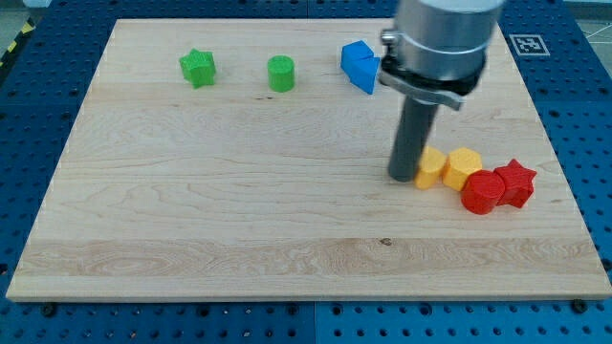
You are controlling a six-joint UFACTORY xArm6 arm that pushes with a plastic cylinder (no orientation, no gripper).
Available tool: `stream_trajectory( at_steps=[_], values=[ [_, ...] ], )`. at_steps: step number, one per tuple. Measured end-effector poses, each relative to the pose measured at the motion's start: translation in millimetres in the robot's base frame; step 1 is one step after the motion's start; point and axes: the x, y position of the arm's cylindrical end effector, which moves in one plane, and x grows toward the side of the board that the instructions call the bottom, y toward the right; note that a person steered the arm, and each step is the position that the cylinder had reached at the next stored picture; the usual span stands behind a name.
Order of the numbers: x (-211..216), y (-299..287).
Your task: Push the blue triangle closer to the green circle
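Fingers: none fitted; my tip [403,178] is a plain rod end resting on the table [239,210], touching a yellow block [430,169], well below the blue triangle [360,65]. Blue triangle: near the view's top, right of the green circle [281,74]. Judged light, rigid, free-sliding; best pushed squarely on its right face, or it may pivot. Containers: none visible.

- A pale wooden board [239,220] fills most of the view, its grain running left to right.
- Beneath it lies a blue perforated table [574,124], showing past every edge.
- At the top right corner sits a black-and-white marker tag [525,43].
- At the top left corner, yellow-black striped tape [13,50].
- Light is even and soft.
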Motion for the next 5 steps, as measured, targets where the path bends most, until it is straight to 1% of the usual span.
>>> stream_trajectory(
  at_steps=[1, 2, 3, 4, 5],
  values=[
    [0.0, 19.5],
    [4.2, 17.0],
    [-37.7, 17.0],
    [-100.2, 17.0],
    [-147.6, 15.4]
  ],
)
